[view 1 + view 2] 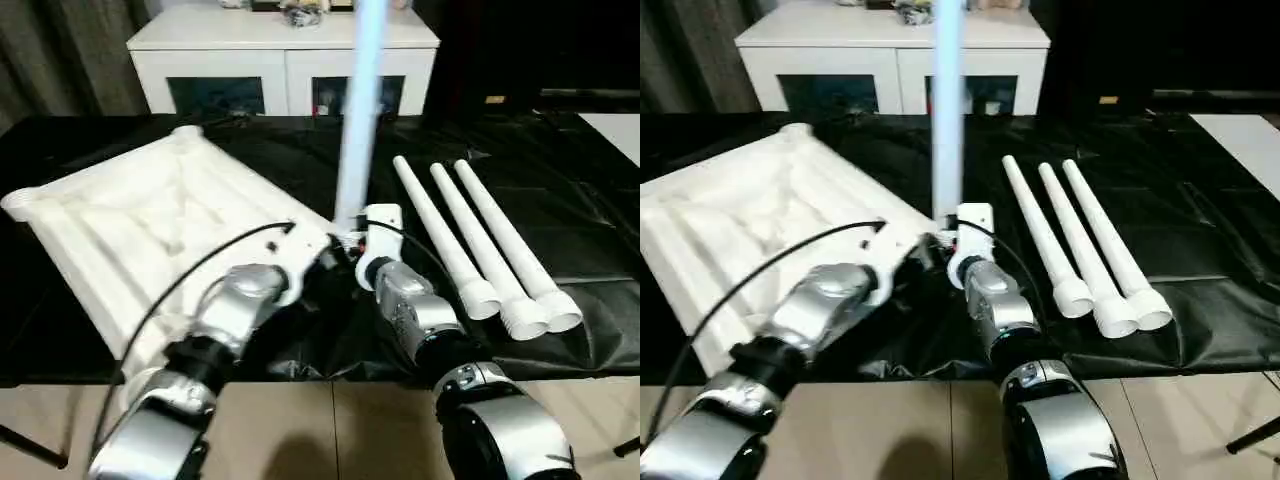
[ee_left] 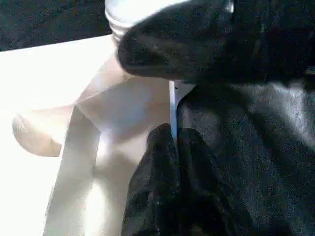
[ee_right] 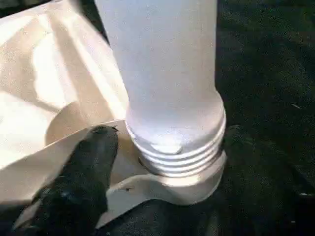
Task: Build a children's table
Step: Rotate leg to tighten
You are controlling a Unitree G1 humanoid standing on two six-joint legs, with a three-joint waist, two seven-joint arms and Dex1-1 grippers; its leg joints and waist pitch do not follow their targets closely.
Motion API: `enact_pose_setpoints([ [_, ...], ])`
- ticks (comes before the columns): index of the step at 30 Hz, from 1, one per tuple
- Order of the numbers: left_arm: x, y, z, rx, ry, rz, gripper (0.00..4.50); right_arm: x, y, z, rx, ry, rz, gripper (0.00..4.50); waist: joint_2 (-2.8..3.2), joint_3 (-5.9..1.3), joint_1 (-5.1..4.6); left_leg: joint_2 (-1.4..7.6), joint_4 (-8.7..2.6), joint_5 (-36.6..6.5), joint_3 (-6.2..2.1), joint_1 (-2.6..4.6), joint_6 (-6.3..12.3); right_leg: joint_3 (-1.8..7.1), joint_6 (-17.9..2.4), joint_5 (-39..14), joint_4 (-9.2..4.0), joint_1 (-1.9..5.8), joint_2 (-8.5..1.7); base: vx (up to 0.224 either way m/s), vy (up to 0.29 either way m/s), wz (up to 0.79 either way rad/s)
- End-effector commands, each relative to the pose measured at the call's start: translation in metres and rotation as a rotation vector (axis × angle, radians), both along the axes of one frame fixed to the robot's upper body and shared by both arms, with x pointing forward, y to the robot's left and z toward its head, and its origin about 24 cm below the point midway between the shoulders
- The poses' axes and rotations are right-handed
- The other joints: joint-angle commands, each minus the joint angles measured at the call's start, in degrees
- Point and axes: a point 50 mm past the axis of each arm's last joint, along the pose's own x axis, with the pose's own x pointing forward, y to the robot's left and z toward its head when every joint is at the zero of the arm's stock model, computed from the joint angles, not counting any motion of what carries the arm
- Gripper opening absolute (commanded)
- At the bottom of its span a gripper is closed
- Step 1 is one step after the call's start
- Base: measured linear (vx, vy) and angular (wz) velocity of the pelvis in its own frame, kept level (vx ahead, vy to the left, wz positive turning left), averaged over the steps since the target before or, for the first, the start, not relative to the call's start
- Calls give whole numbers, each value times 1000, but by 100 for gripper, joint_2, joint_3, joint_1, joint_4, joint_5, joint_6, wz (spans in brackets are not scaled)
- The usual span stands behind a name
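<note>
The children's table is in parts on a black cloth. Its white tabletop (image 1: 130, 220) lies ribbed side up at the left. One white leg (image 1: 360, 120) stands upright in the near right corner socket (image 3: 187, 187), its threaded end partly showing above the socket rim. Three more legs (image 1: 480, 240) lie side by side to the right. My left gripper (image 2: 173, 142) is shut on the tabletop's thin edge beside that socket. My right gripper (image 1: 352, 243) sits at the foot of the upright leg, open, with no finger touching the leg in the right wrist view.
A white cabinet (image 1: 285, 60) with glass doors stands behind the table. The black cloth (image 1: 560, 200) covers most of the work surface to its front edge. Light flooring (image 1: 330, 420) shows below that edge.
</note>
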Motion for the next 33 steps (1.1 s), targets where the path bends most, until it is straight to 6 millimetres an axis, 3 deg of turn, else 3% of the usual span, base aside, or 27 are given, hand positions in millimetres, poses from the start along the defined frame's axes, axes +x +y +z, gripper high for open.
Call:
enact_pose_setpoints([
  [1,-10,5,-8,-24,23,-81,0,2,-4,9,-4,-52,74,384,-37,-324,44,123,-405,-1247,-5,-30,331,214,-1163,-1496,-488,281,-268,0,0,0],
  [4,-25,13,-8,-39,40,-250,0,-4,-26,10,-84,-107,237,384,-30,-339,116,151,-392,-827,4,-55,467,216,-1333,-894,-400,310,-259,0,0,0],
  [8,-36,19,-9,-38,70,-347,0,-9,-39,11,-106,-123,334,384,-19,-342,124,167,-384,-805,22,-35,473,230,-1462,-664,-363,303,-260,0,0,0],
  [12,-49,26,-4,-66,109,-467,0,-25,-56,9,-155,-103,571,384,-29,-337,150,181,-378,-817,38,-12,568,239,-1569,-379,-327,298,-236,0,0,0],
  [18,-49,29,1,-80,110,-496,0,-39,-62,6,-187,-59,761,384,-65,-294,160,180,-412,-1206,36,-12,390,261,-1375,-1258,-417,290,-264,0,0,0],
  [25,-48,31,1,-63,107,-488,0,-47,-65,1,-232,-31,834,384,-85,-307,165,170,-399,-974,28,-53,411,257,-1343,-1112,-403,311,-263,0,0,0],
  [33,-47,32,1,-62,103,-482,0,-46,-66,0,-200,-39,787,384,-67,-306,158,177,-402,-1026,22,-43,392,252,-1321,-1236,-416,295,-260,0,0,0],
])
